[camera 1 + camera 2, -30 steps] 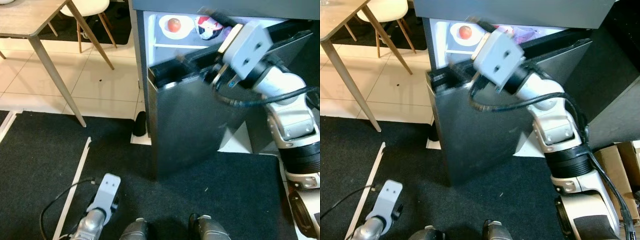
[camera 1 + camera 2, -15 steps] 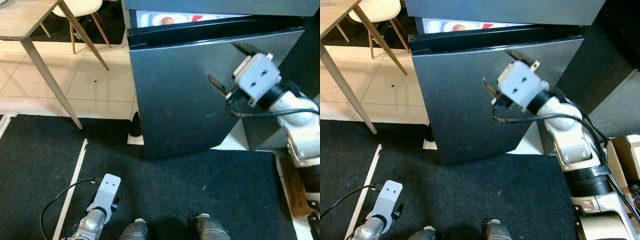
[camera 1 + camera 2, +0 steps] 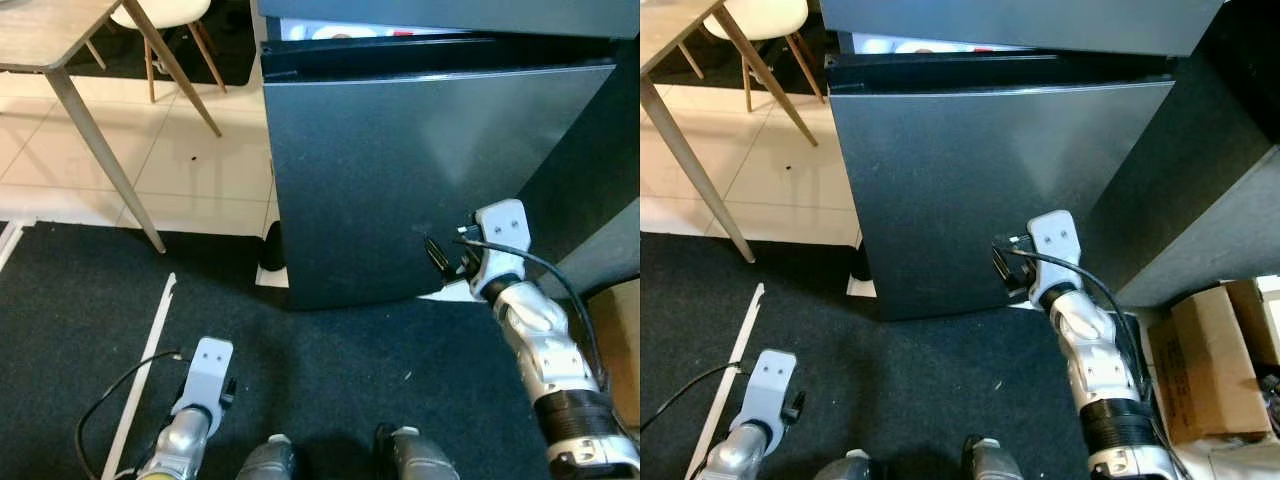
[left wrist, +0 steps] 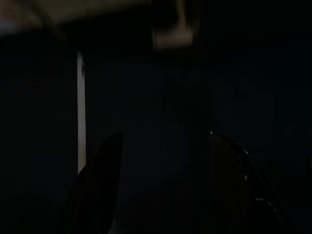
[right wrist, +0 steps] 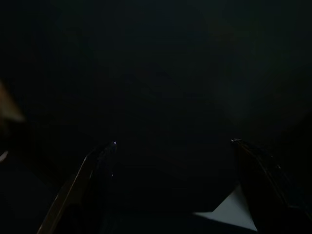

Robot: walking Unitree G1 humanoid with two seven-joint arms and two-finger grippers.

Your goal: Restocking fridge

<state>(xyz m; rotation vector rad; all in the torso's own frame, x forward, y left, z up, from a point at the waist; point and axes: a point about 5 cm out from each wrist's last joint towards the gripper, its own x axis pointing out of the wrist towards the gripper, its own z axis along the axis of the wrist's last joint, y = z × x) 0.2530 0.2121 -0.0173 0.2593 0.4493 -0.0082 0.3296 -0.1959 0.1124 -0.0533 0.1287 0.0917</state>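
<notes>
Dark mat point(image 3: 90, 300), grey fridge door point(image 3: 420, 170) ajar

The fridge door point(image 3: 420, 170) showed a smooth, dark grey metal face with a dull satin sheen. Below it the floor mat point(image 3: 330, 370) looked like rough, matt black carpet. The floor tiles point(image 3: 130, 150) were pale, smooth and faintly glossy. The table point(image 3: 45, 30) had a light wood-grain top, matt. The right gripper point(image 3: 1002, 270) had black fingers on a white plastic mount, and a brown cardboard box point(image 3: 1210, 360) looked plain and matt.
</notes>
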